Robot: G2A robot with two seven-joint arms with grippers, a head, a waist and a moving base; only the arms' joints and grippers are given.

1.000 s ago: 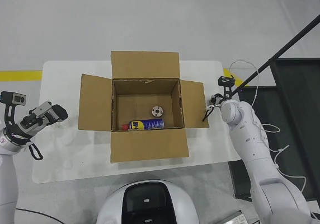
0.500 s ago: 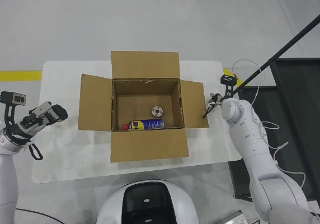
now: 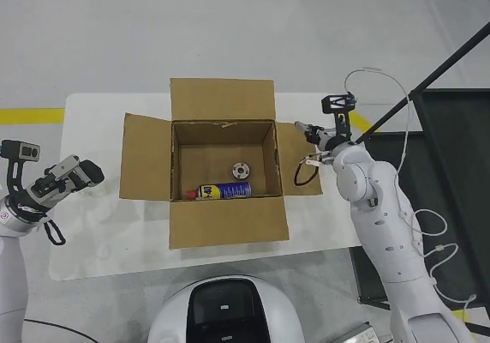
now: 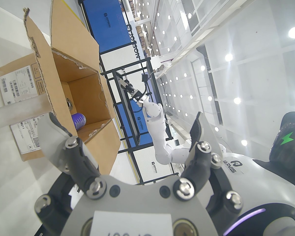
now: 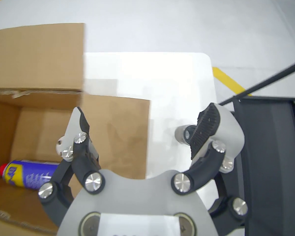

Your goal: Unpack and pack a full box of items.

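Right gripper [image 3: 312, 143], wide and empty, swung from table's 3 o'clock edge over cardboard box [image 3: 228, 221] flap; spray can [image 3: 225, 190] pick likely next. Left gripper [image 3: 80, 176] wide, unmoved.

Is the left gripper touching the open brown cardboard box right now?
Apart. The top view shows the left gripper clear of the brown cardboard box, with bare white table between them.

right gripper [image 5: 143, 117] was seen with fingers spread above table [image 5: 147, 74] | spray can [image 5: 27, 174] was seen lying inside box [image 5: 34, 57] | small metal cylinder [image 5: 183, 133] was noted beside one finger | dark rack [image 5: 268, 136] was noted alongside
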